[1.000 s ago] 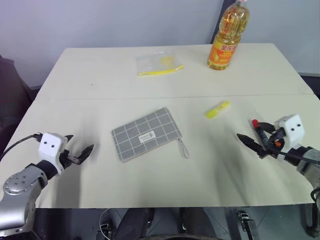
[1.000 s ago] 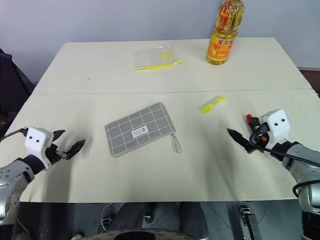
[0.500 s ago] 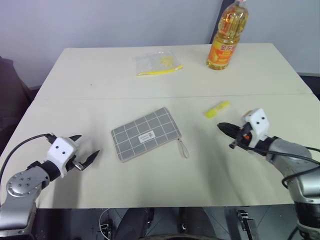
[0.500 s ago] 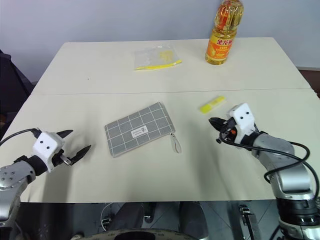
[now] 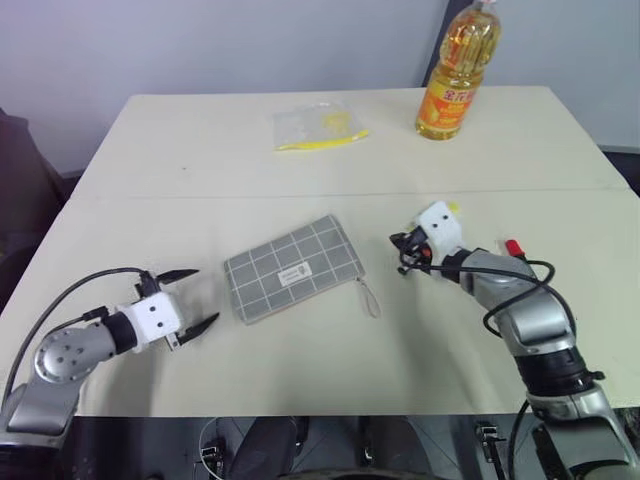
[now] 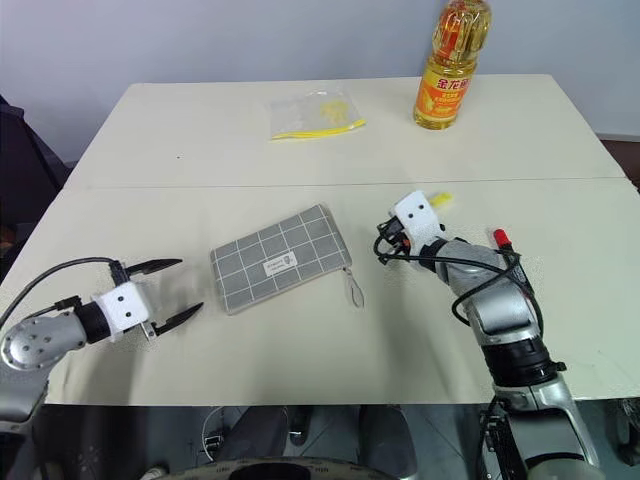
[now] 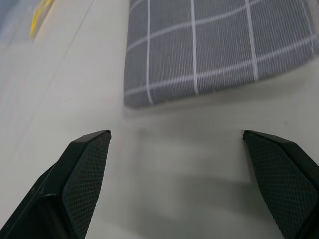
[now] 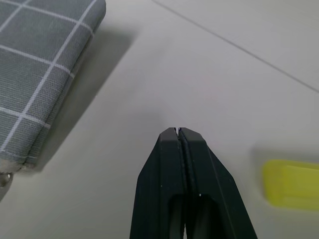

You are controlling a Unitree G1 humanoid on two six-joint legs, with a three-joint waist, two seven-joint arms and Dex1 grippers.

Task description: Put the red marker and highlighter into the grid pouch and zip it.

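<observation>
left end effector [image 5: 190, 300]: fingers spread wide, beside the grid pouch [image 5: 292, 267]
right end effector [image 8: 177, 130]: fingers pressed together, empty, near the highlighter [image 8: 294, 183]

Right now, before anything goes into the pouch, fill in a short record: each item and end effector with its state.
grid pouch: flat on the table, both pens outside it
red marker: on the table, beside the right forearm
highlighter: on the table, near the right end effector
right end effector: shut, empty
left end effector: open, empty, facing the pouch's edge
far side: clear bag, oil bottle
</observation>
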